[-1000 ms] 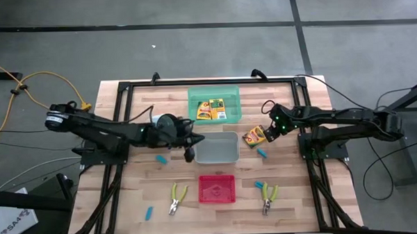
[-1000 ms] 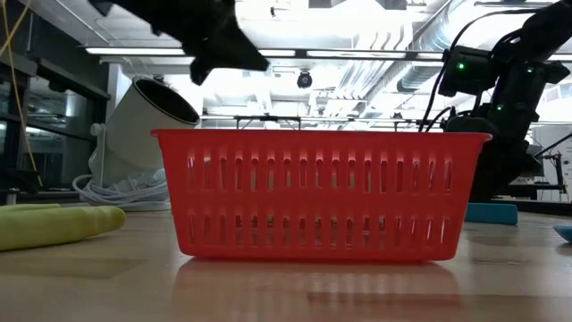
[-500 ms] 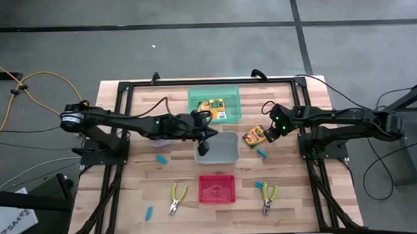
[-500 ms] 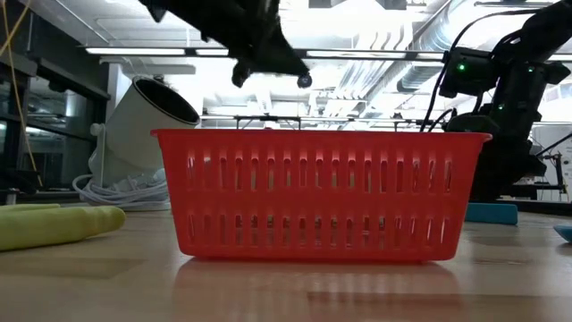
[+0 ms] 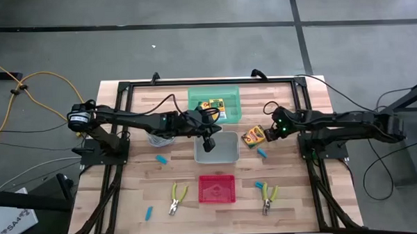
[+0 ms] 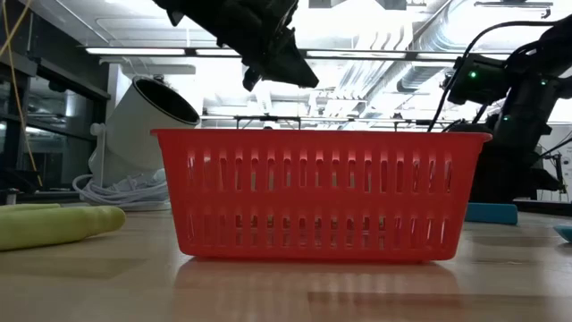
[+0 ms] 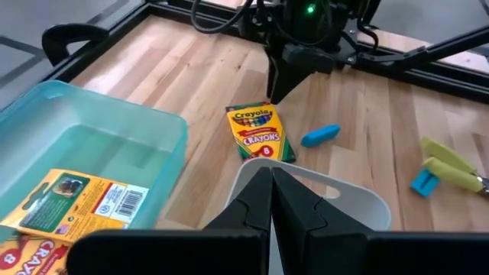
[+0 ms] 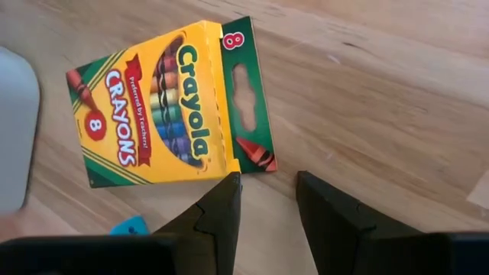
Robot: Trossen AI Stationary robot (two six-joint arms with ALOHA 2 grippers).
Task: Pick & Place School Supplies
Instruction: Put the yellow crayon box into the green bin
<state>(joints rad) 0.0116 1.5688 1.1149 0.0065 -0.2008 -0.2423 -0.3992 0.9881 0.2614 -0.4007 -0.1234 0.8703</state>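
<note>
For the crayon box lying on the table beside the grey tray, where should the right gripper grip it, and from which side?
The crayon box lies flat, face up. Coming from above, the open right gripper could close across its narrower width, near the middle. The grey tray crowds one side, so the fingers need care there.

Left arm is covering part of green tray in high view. Red tray is hiding grey tray in low view. Crayon box in green tray is running past edge in left wrist view.

A lab: exposed ceiling ducts, concrete floor.
</note>
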